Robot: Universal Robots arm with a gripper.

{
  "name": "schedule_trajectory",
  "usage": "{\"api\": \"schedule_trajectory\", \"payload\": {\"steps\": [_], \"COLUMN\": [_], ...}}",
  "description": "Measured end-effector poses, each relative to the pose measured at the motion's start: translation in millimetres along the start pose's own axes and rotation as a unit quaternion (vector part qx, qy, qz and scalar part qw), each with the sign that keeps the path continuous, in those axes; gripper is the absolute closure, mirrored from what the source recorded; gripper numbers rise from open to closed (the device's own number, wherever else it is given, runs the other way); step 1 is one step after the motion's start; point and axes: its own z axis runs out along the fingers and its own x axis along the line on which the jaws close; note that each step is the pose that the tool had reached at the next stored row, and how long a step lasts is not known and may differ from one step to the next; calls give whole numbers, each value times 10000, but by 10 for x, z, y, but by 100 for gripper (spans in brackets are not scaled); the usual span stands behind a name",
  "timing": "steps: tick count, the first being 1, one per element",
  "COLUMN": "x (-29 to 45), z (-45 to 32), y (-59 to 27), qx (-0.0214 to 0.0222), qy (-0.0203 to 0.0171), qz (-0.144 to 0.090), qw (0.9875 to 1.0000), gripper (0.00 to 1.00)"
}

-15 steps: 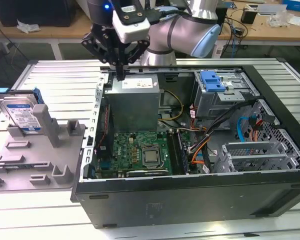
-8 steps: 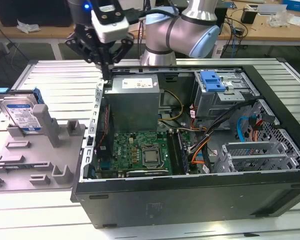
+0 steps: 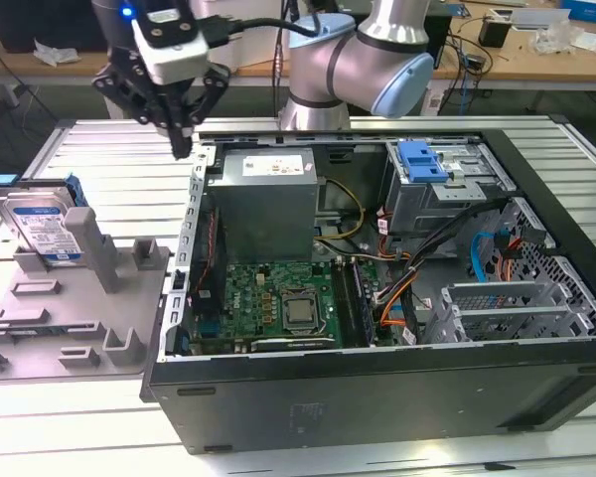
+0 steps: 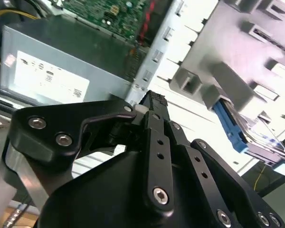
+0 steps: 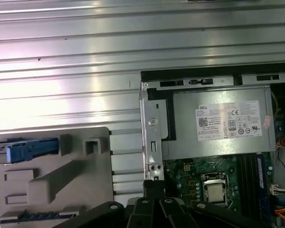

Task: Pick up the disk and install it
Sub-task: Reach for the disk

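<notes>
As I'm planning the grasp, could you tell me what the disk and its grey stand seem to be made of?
The disk: likely metal, by its silvery edge, with a glossy white-and-blue label and blue rails that look plastic. The grey stand: probably plastic, matte, judging by its uniform dull surface and blocky moulded shapes.

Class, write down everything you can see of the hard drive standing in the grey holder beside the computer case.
The hard drive is a flat silver-metal rectangle with a white-and-blue label and blue plastic rails along its edges. It stands on edge, leaning slightly, in the grey plastic holder at the exterior view's left, outside the computer case. Only the holder touches it; the gripper is apart.
</notes>
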Motion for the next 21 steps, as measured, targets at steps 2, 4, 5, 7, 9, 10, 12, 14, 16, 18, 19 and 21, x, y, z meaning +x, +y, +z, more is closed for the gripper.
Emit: {"api": "schedule_trajectory", "payload": {"steps": [2,4,5,7,9,10,12,14,16,18,19,21], "x": [159,270,313,413,535,578,668,789,885,988,1028,1116], "z": [-1,-1,-1,-2,-1,-1,-2,-1,-1,-1,-1,-1], "y": [5,11,13,19,26,29,34,41,44,49,50,53], "qx": [0,0,0,0,0,0,1,0,0,0,0,0], "qy": [1,0,0,1,0,0,1,0,0,0,0,0], "qz": [0,1,0,1,0,1,0,1,0,1,1,0], "qw": [10000,10000,10000,10000,10000,10000,10000,10000,10000,10000,10000,10000], "gripper": [89,89,89,89,89,89,89,89,89,89,89,89]}}
